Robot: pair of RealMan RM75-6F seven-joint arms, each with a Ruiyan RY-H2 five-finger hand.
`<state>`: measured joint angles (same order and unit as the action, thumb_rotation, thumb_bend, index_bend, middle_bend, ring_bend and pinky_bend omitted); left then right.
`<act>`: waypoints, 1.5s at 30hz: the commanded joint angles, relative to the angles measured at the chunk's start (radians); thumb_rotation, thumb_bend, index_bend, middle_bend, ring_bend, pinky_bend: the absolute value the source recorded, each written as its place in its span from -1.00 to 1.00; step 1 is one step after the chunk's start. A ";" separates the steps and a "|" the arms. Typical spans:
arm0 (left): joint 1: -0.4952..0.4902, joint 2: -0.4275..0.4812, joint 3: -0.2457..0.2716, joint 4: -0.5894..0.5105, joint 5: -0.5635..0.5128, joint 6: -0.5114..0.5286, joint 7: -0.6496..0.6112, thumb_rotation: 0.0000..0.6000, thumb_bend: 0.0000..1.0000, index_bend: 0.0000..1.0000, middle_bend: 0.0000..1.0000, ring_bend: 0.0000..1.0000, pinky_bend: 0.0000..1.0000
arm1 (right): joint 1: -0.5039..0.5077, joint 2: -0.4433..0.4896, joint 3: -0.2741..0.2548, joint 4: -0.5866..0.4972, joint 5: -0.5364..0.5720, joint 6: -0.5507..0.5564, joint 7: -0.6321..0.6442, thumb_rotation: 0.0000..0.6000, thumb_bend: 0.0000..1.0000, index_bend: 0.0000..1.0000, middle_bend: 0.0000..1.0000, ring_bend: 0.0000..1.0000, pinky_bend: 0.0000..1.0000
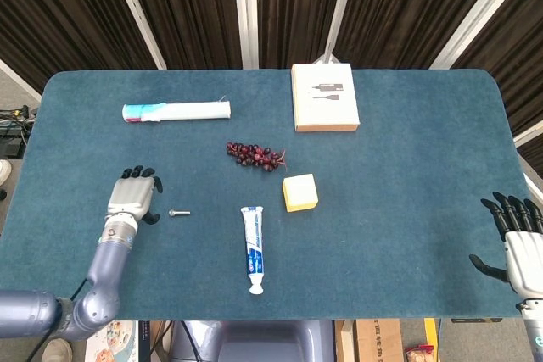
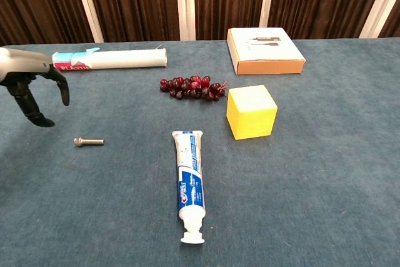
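Leftmost, the left hand [image 1: 133,198] hangs over the blue table [image 1: 407,167] with its fingers spread and nothing in them, just to the left of a small metal bolt [image 1: 178,213], near it but not touching. The chest view catches only the dark fingers curling downward (the palm is cut off at the picture's edge), and it shows them raised clear of the cloth, which the head view from above cannot tell. The bolt lies flat, its head toward the hand.

Behind them, near the far left of the table, lies a white roll [image 1: 176,112] with a teal and pink end; only the chest view lets a few white letters be read on it, "PLASTIC". Further right is a bunch of dark red grapes [image 1: 254,155], and in front of it a toothpaste tube [image 1: 253,248] with its cap toward the robot; the chest view shows the word "Crest" on it, too small to read from above. A yellow cube [image 1: 299,192] sits just right of the tube's flat end. Behind it is a white box [image 1: 324,97] with small printed pictures, the writing unreadable.

Far right, the right hand [image 1: 515,235] shows only in the head view, at the table's edge, fingers apart and holding nothing.
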<state>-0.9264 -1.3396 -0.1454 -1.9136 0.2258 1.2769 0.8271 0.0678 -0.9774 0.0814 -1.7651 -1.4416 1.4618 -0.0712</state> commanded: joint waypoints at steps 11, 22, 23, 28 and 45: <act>-0.012 -0.117 -0.015 0.121 0.053 -0.026 -0.015 1.00 -0.21 -0.16 -0.77 -1.00 -1.00 | 0.001 -0.002 0.001 0.000 0.009 -0.004 -0.007 1.00 -0.69 -0.67 -0.78 -0.85 -1.00; -0.003 -0.144 0.006 0.167 0.109 -0.087 -0.029 1.00 -0.20 -0.15 -0.77 -1.00 -1.00 | 0.003 -0.005 0.001 -0.002 0.013 -0.008 -0.014 1.00 -0.69 -0.67 -0.78 -0.85 -1.00; -0.001 -0.147 0.006 0.171 0.111 -0.089 -0.031 1.00 -0.20 -0.15 -0.77 -1.00 -1.00 | 0.003 -0.005 0.002 -0.002 0.013 -0.007 -0.014 1.00 -0.69 -0.67 -0.78 -0.85 -1.00; 0.005 -0.166 0.000 0.188 0.126 -0.085 -0.045 1.00 -0.20 -0.12 -0.76 -1.00 -1.00 | 0.002 -0.004 0.002 -0.002 0.014 -0.008 -0.013 1.00 -0.69 -0.67 -0.78 -0.85 -1.00; 0.015 -0.282 -0.002 0.242 0.134 0.047 0.017 1.00 -0.20 -0.07 -0.75 -1.00 -1.00 | 0.001 0.002 0.005 0.005 0.020 -0.007 0.015 1.00 -0.69 -0.67 -0.78 -0.85 -1.00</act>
<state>-0.9145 -1.6159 -0.1496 -1.6756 0.3597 1.3180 0.8385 0.0687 -0.9765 0.0865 -1.7604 -1.4214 1.4545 -0.0579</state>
